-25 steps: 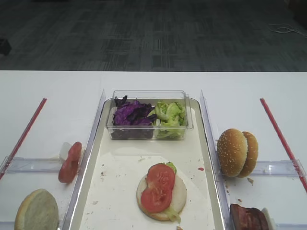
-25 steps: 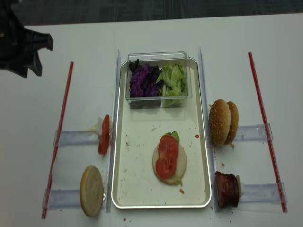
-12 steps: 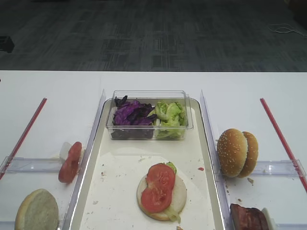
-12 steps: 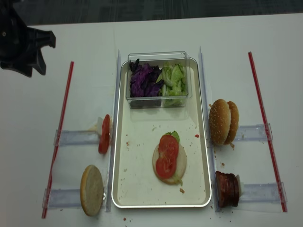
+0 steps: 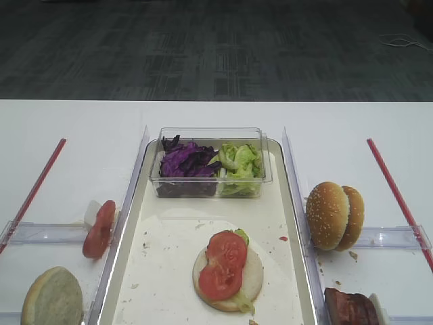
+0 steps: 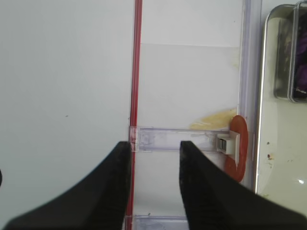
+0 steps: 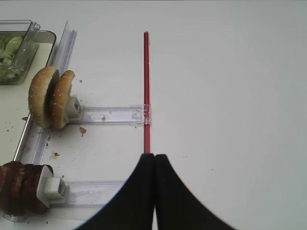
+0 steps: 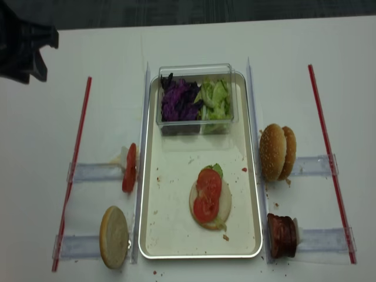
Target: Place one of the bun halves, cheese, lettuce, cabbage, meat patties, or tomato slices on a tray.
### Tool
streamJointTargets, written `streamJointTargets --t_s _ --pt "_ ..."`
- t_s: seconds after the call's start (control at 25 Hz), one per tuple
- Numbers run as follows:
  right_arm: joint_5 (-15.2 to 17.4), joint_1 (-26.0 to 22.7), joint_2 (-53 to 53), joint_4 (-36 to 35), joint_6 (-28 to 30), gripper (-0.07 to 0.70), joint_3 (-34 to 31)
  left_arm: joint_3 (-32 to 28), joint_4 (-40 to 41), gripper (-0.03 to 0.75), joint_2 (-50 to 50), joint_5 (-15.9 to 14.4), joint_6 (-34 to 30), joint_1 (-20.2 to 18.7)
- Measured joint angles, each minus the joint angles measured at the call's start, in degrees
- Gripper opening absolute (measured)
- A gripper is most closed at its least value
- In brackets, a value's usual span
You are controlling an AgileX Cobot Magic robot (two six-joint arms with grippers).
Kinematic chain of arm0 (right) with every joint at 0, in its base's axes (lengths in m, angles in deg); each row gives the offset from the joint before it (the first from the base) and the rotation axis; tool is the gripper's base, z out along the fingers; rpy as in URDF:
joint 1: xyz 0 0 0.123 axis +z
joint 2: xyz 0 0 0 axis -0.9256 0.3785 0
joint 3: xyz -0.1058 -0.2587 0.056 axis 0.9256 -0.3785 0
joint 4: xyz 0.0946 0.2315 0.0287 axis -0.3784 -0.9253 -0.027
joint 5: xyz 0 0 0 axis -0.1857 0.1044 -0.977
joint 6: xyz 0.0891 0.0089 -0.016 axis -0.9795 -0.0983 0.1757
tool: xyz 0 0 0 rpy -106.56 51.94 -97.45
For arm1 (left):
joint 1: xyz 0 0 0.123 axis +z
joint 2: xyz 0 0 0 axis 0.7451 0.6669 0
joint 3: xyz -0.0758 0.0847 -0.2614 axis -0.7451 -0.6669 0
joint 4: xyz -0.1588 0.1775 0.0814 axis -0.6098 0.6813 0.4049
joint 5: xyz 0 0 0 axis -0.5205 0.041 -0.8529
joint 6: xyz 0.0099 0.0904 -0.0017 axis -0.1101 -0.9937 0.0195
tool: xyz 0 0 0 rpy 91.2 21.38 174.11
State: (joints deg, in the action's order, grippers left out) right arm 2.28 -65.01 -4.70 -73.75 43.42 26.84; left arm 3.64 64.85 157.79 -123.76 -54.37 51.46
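Two tomato slices (image 5: 222,264) lie overlapping on a pale bun half (image 5: 252,276) near the front of the tray (image 5: 171,250), with a bit of lettuce (image 5: 241,235) showing under them. At the tray's far end sits a clear tub (image 5: 210,162), purple cabbage (image 5: 184,161) in its left half and green leaves in its right.

Off the tray's left edge, one more red slice (image 8: 129,168) stands on edge in a clear holder (image 8: 96,171), and a pale bun (image 8: 114,236) stands in the holder nearer the front. Off the right edge, two sesame buns (image 5: 334,214) stand side by side in a holder, and dark patties (image 8: 282,235) stand in the one at the front. A red strip (image 8: 74,158) runs along the white table on the far left, another (image 8: 329,158) on the far right.

The left gripper (image 6: 154,151) hangs off beyond the left strip's far end, its black fingers (image 6: 117,184) parted with nothing between them. The right gripper (image 7: 154,156) hangs outside the overhead view, fingers pressed together, empty.
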Motion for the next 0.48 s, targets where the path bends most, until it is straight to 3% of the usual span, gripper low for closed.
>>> streamJointTargets --t_s 0.2,0.48 --pt "0.0 0.0 0.0 0.0 0.0 0.006 0.0 -2.3 0.0 0.237 -5.4 -0.3 0.0 0.0" --pt "0.0 0.0 0.0 0.0 0.0 0.006 0.0 -10.5 0.0 0.237 -13.8 -0.7 0.0 0.0"
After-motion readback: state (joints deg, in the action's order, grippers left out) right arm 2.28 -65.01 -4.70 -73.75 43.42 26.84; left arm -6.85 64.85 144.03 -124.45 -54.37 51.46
